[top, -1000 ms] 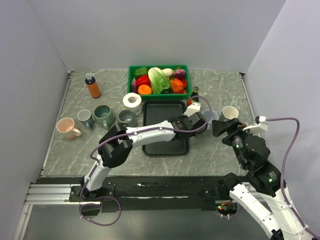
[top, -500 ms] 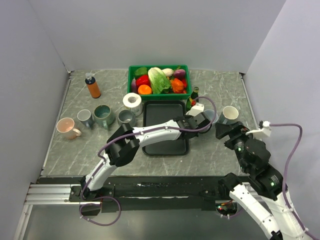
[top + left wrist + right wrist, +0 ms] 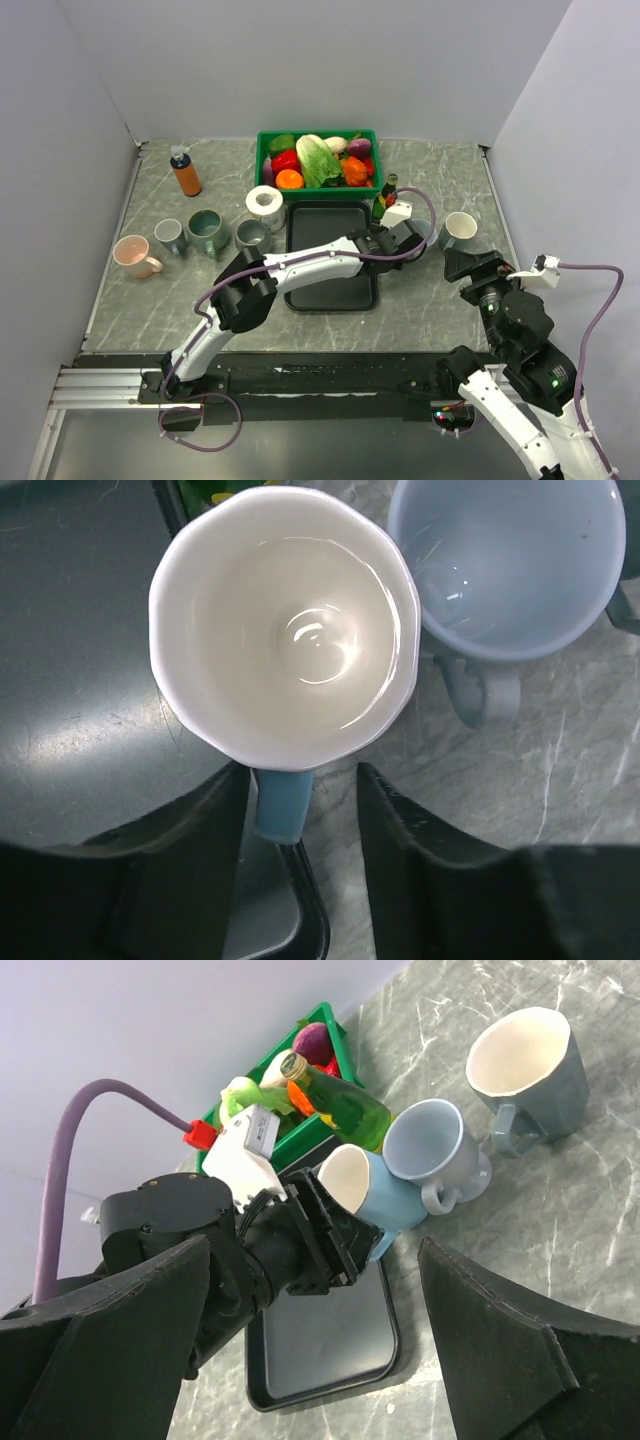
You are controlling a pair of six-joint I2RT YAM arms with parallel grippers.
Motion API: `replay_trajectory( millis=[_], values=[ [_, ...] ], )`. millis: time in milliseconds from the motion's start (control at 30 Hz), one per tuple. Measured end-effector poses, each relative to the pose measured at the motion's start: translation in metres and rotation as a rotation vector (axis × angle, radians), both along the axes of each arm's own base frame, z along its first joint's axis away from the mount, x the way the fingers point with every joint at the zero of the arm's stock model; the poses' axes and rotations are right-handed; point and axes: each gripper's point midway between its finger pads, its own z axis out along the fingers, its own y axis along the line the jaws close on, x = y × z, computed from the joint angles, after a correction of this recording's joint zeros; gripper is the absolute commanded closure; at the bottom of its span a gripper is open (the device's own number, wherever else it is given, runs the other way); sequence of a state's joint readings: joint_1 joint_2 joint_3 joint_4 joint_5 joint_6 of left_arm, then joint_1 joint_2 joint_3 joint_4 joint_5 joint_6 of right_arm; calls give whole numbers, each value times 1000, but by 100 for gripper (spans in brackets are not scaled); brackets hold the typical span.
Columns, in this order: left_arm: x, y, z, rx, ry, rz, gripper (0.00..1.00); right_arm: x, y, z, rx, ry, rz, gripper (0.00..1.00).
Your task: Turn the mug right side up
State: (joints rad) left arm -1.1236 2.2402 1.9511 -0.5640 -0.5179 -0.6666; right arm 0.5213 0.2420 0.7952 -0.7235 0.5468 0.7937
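The light-blue mug with a white inside (image 3: 285, 630) stands mouth up at the right edge of the black tray (image 3: 70, 680). It also shows in the right wrist view (image 3: 385, 1200). My left gripper (image 3: 300, 780) is open around the mug's blue handle (image 3: 283, 800). The handle lies against the left finger, with a gap to the right finger. In the top view the left gripper (image 3: 408, 240) covers most of the mug. My right gripper (image 3: 470, 262) is open and empty, to the right of the mug and apart from it.
A pale blue-grey mug (image 3: 505, 560) stands upright right beside the task mug, and a grey mug (image 3: 460, 227) further right. A green bottle (image 3: 385, 195) and a green crate of vegetables (image 3: 268, 160) are behind. Several mugs (image 3: 135, 255), a tape roll (image 3: 265, 200) and an orange bottle (image 3: 185, 172) stand to the left.
My left gripper has barely moved with the mug, staying at the tray's right edge. My right gripper has drawn back to the right and nearer.
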Motion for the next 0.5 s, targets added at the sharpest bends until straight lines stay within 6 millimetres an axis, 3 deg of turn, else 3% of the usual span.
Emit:
replay_trajectory(
  millis=[133, 200, 367, 500],
  values=[
    [1, -1, 1, -6, -3, -2, 32, 1, 1, -1, -10, 9, 0, 8],
    [2, -5, 3, -25, -12, -5, 30, 2, 1, -2, -17, 16, 2, 7],
    [-6, 2, 9, -54, -13, -31, 40, 4, 2, 0, -28, 23, 4, 7],
    [-7, -4, 23, -105, -22, -50, 48, 4, 3, 1, -28, 22, 9, 7]
  ],
)
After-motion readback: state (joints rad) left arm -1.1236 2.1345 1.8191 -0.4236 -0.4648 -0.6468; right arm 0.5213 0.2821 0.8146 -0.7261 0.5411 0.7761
